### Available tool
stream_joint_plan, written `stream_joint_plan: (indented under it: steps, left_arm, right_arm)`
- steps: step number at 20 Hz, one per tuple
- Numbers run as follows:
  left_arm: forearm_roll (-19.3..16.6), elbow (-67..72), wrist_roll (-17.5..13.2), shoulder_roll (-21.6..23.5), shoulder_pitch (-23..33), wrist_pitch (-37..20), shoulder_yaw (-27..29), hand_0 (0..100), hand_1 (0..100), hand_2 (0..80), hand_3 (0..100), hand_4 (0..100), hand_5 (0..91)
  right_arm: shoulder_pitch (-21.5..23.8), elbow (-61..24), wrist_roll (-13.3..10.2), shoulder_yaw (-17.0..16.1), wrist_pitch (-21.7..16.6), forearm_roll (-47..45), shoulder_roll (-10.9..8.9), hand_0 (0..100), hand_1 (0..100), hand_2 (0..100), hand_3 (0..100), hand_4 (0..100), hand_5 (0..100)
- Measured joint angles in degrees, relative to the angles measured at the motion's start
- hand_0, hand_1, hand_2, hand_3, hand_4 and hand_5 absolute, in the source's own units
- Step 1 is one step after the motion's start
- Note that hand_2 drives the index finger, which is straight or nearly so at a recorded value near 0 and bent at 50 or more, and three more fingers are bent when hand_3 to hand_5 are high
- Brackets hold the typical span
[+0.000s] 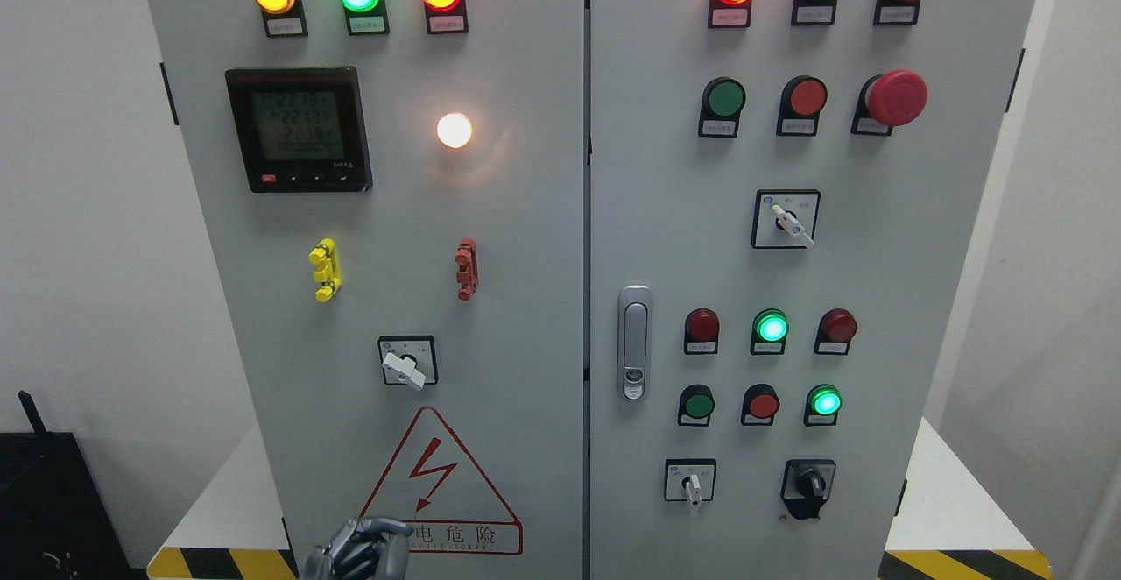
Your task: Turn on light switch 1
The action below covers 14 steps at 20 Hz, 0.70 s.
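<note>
A grey cabinet (525, 317) fills the view, with two doors split by a seam down the middle. The left door (263, 370) carries a meter (298, 129), three lit lamps along the top, a glowing white lamp (454, 130), a yellow clip (324, 269) and a red clip (467, 269). Below these sit a rotary switch (407, 361) and a warning triangle (438, 488).

The right door (648, 151) holds rows of buttons and lamps, a red stop button (895, 96), a latch (634, 342) and three more rotary switches.

Nothing visible numbers the switches, so which one is switch 1 is a judgement. The rotary switch on the left door seems most likely, as it is nearest the hand; its white knob points down and to the right.

The left hand (359, 549) shows at the bottom edge, over the lower corner of the warning triangle, well below that switch. Its fingers are curled and hold nothing. The right hand is out of view.

The main risk is picking the wrong knob, since three look alike and the labels are too small to read. Curled fingers could also slip off the small knob or turn it the wrong way. A reach that drifts high could knock the clips.
</note>
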Motion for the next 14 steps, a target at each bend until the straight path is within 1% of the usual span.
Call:
stream_joint_plan:
  steps: [2, 3, 4, 5, 6, 7, 8, 9, 10, 11, 12, 13, 14]
  left_arm:
    - [0.85, 5.48, -3.79, 0.66, 2.72, -7.10, 1.73, 11, 17, 16.5, 49, 58, 22.0]
    - [1.19, 8.34, -5.49, 0.95, 3.96, -10.09, 2.52, 10, 17, 13.8, 45, 54, 19.0]
    - [1.45, 11.36, -6.91, 1.23, 5.03, -12.21, 3.30, 9, 18, 12.7, 43, 52, 16.7]
    - [1.67, 14.46, -8.28, 1.47, 5.94, -13.72, 4.01, 8, 18, 11.3, 39, 47, 11.5]
    - [1.85, 17.73, -9.30, 1.69, 6.71, -14.82, 4.69, 7, 20, 8.3, 32, 40, 3.3]
    - [1.94, 21.57, -10.12, 1.91, 7.41, -15.48, 5.41, 6, 22, 5.9, 30, 38, 0.2]
    - [1.99, 24.91, -10.54, 2.08, 7.89, -16.11, 5.94, 7, 23, 0.7, 25, 35, 0.0]
    - [2.00, 28.74, -10.99, 2.25, 8.41, -16.51, 6.51, 10, 24, 0.0, 21, 30, 0.0]
    - [1.98, 32.40, -11.19, 2.41, 8.78, -16.74, 6.98, 13, 25, 0.0, 19, 28, 0.0]
    - [1.76, 36.11, -11.41, 2.56, 9.06, -16.76, 7.40, 17, 25, 0.0, 16, 24, 0.0]
    - [1.46, 39.84, -11.61, 2.69, 9.25, -16.85, 7.76, 21, 25, 0.0, 11, 19, 0.0]
    - [1.18, 43.54, -11.80, 2.81, 9.30, -16.85, 7.97, 23, 25, 0.0, 8, 16, 0.0]
    - [0.91, 47.24, -11.97, 2.92, 9.32, -15.83, 8.00, 25, 24, 0.0, 3, 10, 0.0]
  right_arm:
    - [0.00, 0.01, 0.00, 0.00, 0.00, 0.00, 0.00, 30, 0, 0, 0, 0, 0]
    - [0.00, 0.01, 0.00, 0.00, 0.00, 0.00, 0.00, 30, 0, 0, 0, 0, 0]
    - [0.00, 0.01, 0.00, 0.00, 0.00, 0.00, 0.00, 30, 0, 0, 0, 0, 0]
    - [0.00, 0.01, 0.00, 0.00, 0.00, 0.00, 0.00, 30, 0, 0, 0, 0, 0]
    - [0.00, 0.01, 0.00, 0.00, 0.00, 0.00, 0.00, 30, 0, 0, 0, 0, 0]
    - [0.00, 0.01, 0.00, 0.00, 0.00, 0.00, 0.00, 30, 0, 0, 0, 0, 0]
    - [0.00, 0.01, 0.00, 0.00, 0.00, 0.00, 0.00, 30, 0, 0, 0, 0, 0]
    - [0.00, 0.01, 0.00, 0.00, 0.00, 0.00, 0.00, 30, 0, 0, 0, 0, 0]
    - [0.00, 0.01, 0.00, 0.00, 0.00, 0.00, 0.00, 30, 0, 0, 0, 0, 0]
    - [0.00, 0.01, 0.00, 0.00, 0.00, 0.00, 0.00, 30, 0, 0, 0, 0, 0]
    - [0.00, 0.01, 0.00, 0.00, 0.01, 0.00, 0.00, 30, 0, 0, 0, 0, 0]
    - [0.00, 0.01, 0.00, 0.00, 0.00, 0.00, 0.00, 30, 0, 0, 0, 0, 0]
    - [0.00, 0.02, 0.00, 0.00, 0.00, 0.00, 0.00, 30, 0, 0, 0, 0, 0]
